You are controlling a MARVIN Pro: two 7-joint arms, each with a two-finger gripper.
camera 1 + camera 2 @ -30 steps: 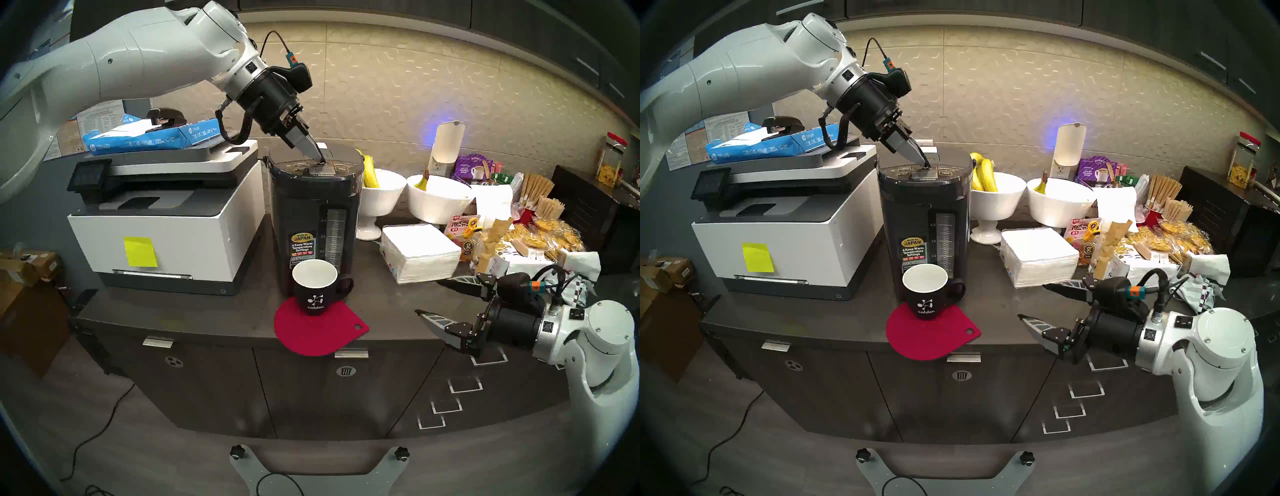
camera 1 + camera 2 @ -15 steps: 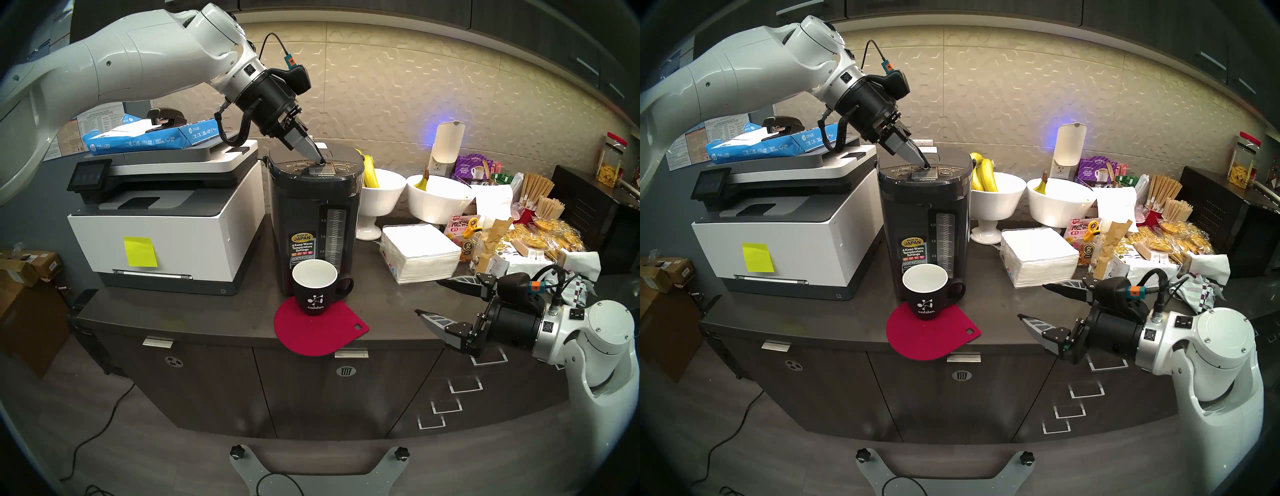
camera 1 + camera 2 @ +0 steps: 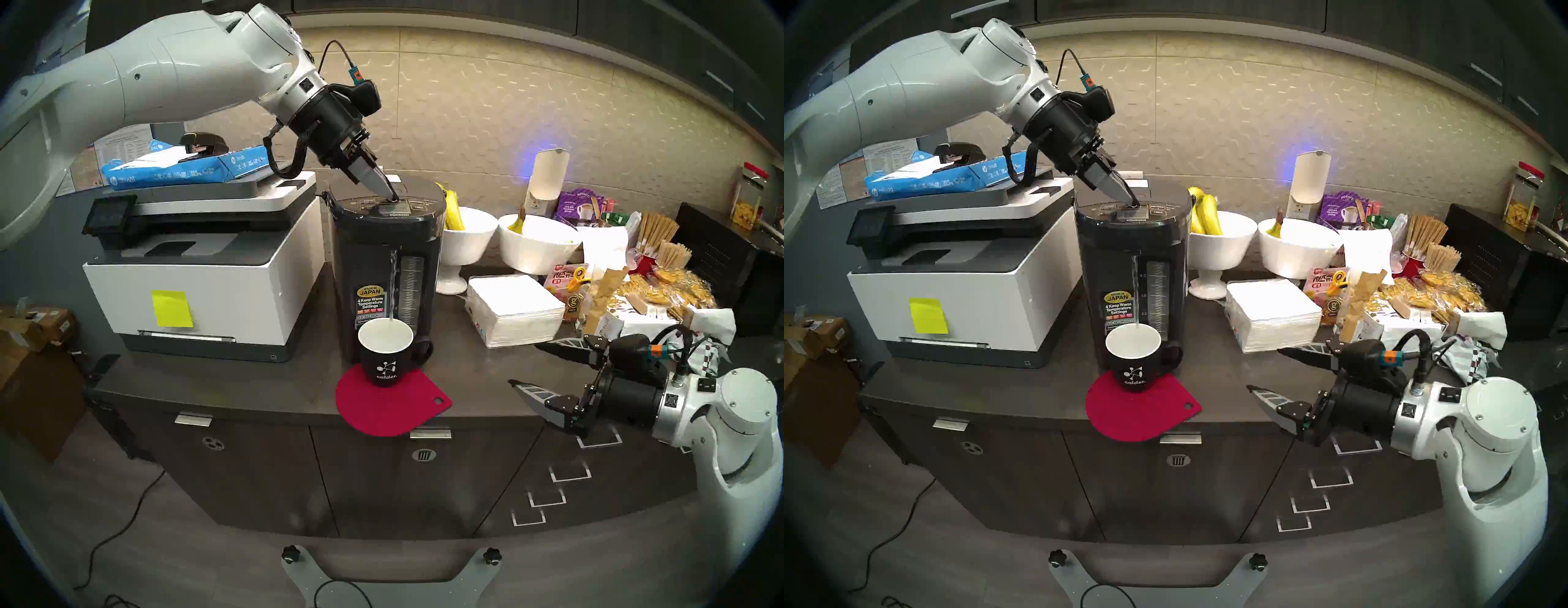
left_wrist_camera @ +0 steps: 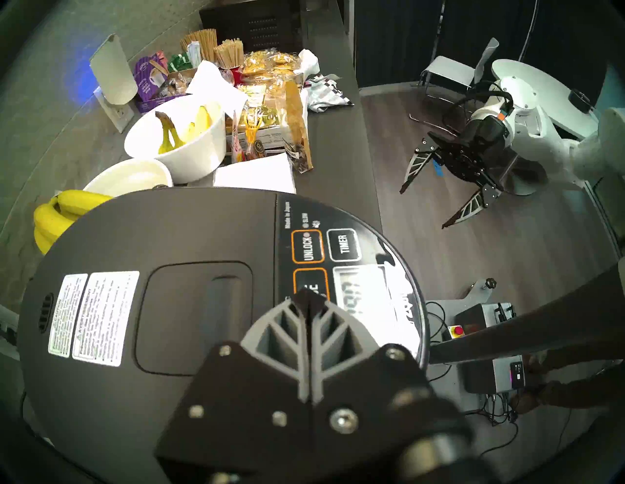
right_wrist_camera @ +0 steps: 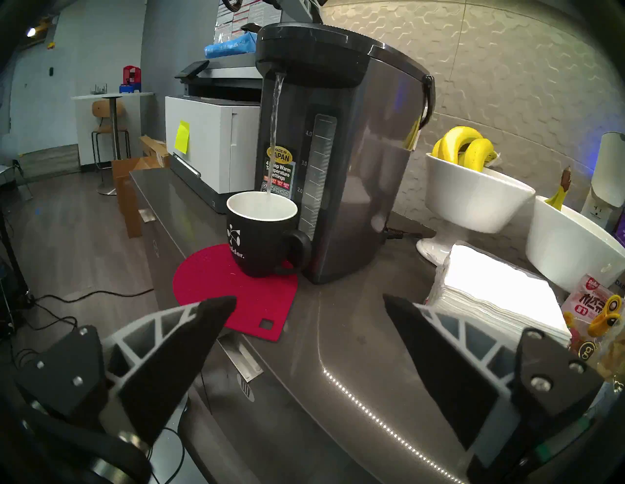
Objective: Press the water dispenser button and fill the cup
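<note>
Nearest the robot, the right tool (image 3: 524,365) hangs idle over the counter (image 3: 263,382) edge, jaws spread wide and empty, while the cup (image 3: 385,354) stands upright on a red mat (image 3: 390,414), mouth up, handle toward the robot's right, catching a thin stream. Behind it the water dispenser (image 3: 384,271) stands tall, spout facing the robot. On its panel the left tool (image 4: 309,300), jaws pressed together and holding nothing, bears on the button (image 4: 316,284): pressing done, filling apparently just begun.
</note>
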